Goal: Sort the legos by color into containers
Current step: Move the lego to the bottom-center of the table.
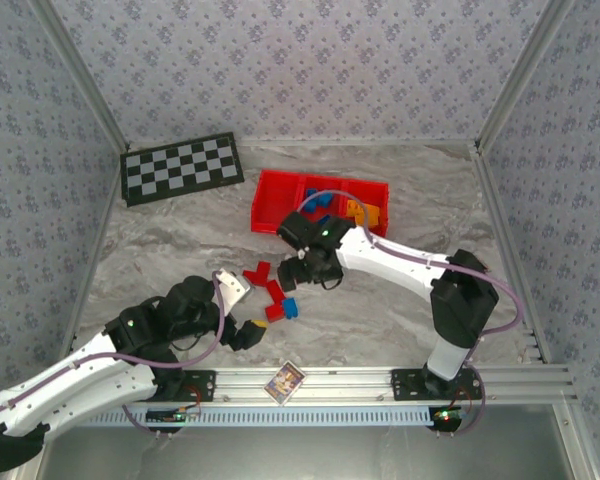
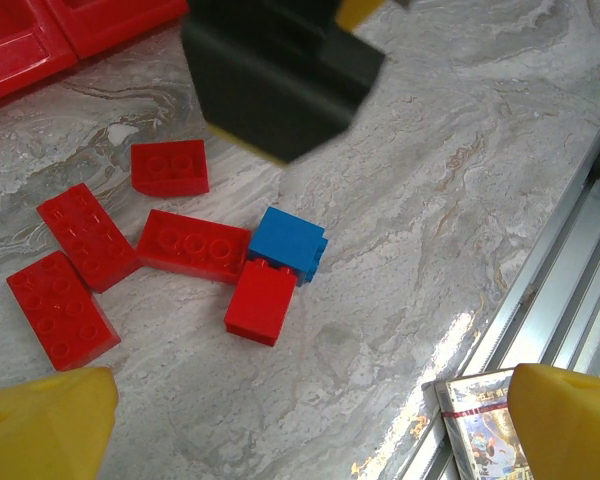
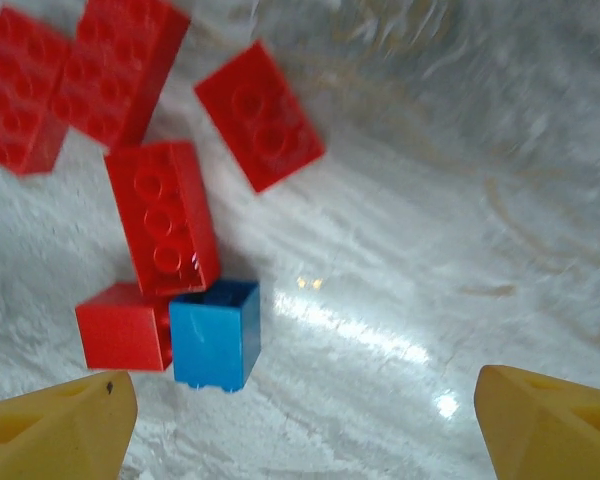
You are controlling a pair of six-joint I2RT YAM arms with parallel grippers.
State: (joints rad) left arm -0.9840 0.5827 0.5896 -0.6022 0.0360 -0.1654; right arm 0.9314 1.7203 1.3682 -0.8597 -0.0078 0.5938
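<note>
Marble tabletop (image 1: 180,250): red tray (image 1: 276,205) holds blue legos (image 1: 320,205) middle, orange legos (image 1: 356,211) right; left jaws, right jaws wide open, empty.

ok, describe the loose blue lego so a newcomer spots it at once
In front of the red tray, a cluster of red bricks lies on the table. At its near end sits the blue lego, touching a small red one: the cluster's sole blue piece.

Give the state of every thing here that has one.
Left fingers: open, empty.
Right fingers: open, empty.
Red legos: five loose on the table, unsorted.
Blue lego: loose, touching a red one.
Tray: holds blue legos and orange legos.
Card: lying flat, face up.
</note>
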